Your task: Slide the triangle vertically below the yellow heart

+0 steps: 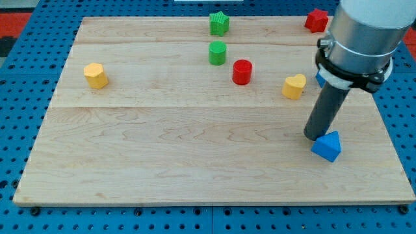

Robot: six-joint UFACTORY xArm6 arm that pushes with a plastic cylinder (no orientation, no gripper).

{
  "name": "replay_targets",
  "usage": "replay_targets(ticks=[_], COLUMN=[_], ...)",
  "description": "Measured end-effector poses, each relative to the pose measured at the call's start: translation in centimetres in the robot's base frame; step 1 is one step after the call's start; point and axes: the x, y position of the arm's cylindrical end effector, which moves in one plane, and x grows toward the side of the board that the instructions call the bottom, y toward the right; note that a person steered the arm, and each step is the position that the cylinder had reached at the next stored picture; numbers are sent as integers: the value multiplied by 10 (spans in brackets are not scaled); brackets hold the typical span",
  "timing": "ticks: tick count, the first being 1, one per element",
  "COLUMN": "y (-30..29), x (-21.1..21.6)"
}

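Observation:
The blue triangle (327, 145) lies on the wooden board (162, 156) at the view's lower right. The yellow heart (294, 86) sits above it and a little to the left. My tip (314, 137) rests on the board against the triangle's upper left side. The rod rises from there to the arm's grey body at the view's top right.
A red cylinder (242, 71) and a green cylinder (217, 52) stand left of the heart. A green star (220, 23) is at the top middle. A red block (317, 20) is at the top right. A yellow hexagon (96, 75) is at the left. Another blue block (321, 78) peeks out behind the arm.

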Motion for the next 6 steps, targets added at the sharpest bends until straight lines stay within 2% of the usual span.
replay_targets(ticks=[1,2,3,4,5,6], y=[-6,4,36,95,126,103], x=[2,-14,-24,-21,-8,9])
